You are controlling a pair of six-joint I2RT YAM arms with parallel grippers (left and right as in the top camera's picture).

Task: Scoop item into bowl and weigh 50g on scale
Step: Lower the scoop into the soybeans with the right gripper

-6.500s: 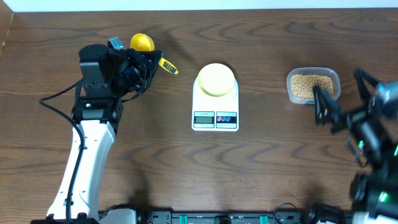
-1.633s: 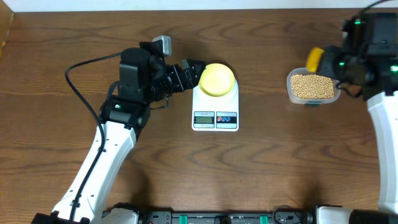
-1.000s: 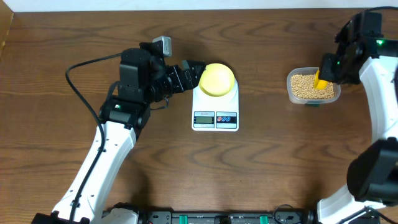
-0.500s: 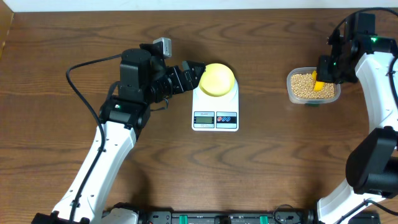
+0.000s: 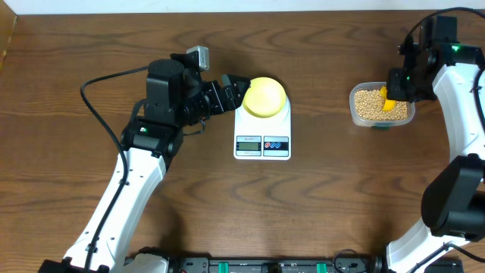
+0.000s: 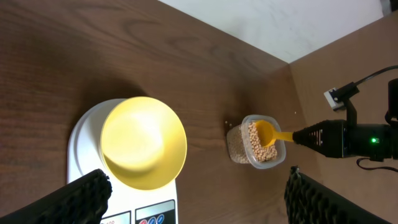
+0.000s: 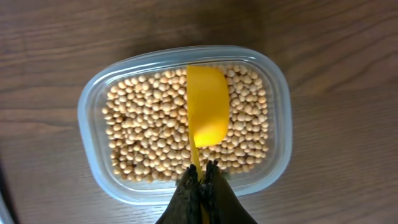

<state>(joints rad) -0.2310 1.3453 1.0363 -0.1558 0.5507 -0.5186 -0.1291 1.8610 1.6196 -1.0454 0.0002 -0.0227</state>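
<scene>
Yellow scoop (image 7: pixel 207 112) among tan beans (image 7: pixel 149 143)

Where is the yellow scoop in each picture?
Overhead: scoop far right, dipped in the clear tub of beans.
Left wrist: scoop right of centre, in the tub, past the bowl.
Right wrist: scoop in the middle, over the beans, handle pointing down the picture.
Shared landmark: the clear tub.

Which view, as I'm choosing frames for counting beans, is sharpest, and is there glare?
Right wrist: soybeans crisp, individually distinct, evenly lit. Left wrist: bowl's inside washes out pale under glare. Overhead: soybeans blur into one tan patch.
</scene>
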